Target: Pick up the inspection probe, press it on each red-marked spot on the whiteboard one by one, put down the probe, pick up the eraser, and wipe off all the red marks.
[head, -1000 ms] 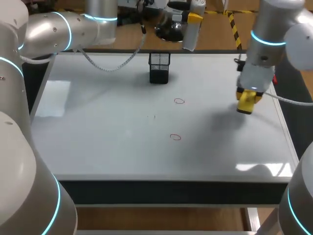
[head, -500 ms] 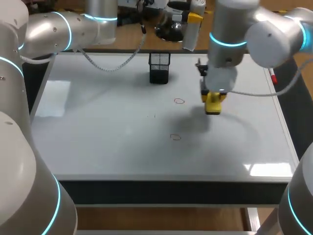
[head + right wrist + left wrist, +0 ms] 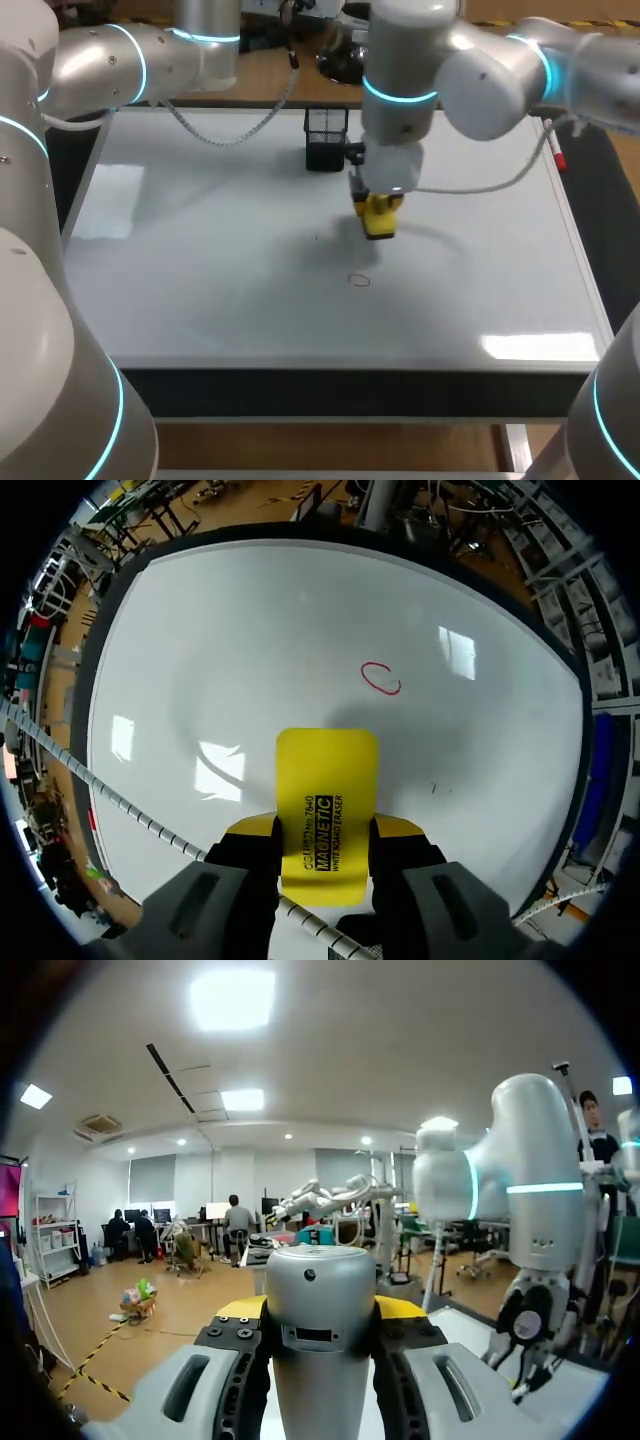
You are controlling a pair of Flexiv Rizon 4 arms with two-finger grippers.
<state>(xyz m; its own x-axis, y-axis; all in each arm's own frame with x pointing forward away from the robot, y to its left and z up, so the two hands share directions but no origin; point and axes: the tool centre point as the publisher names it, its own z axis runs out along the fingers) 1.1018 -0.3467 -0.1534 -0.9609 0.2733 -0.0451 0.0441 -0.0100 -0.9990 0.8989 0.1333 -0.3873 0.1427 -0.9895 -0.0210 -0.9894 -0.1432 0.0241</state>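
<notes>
1. One container on whiteboard (image 3: 200, 260): black mesh holder (image 3: 326, 138), upright, near far edge. Contents can't be made out.
2. Eraser (image 3: 327, 810): flat yellow block, rounded corners, black print on its face. Clamped in right gripper (image 3: 325, 827), one finger pressing each side.
3. Eraser spot: just in front of holder, a bit to its right, low over board. Can't tell if touching board.
4. One red ring (image 3: 359, 280) drawn on board, further out in front of holder than eraser and apart from it. Lies ahead of eraser in right wrist view.
5. Left gripper (image 3: 322, 1310): closed on inspection probe (image 3: 322, 1340), a grey round-topped cylinder filling gap btwn fingers, held up off board. Place rel. to holder can't tell.
</notes>
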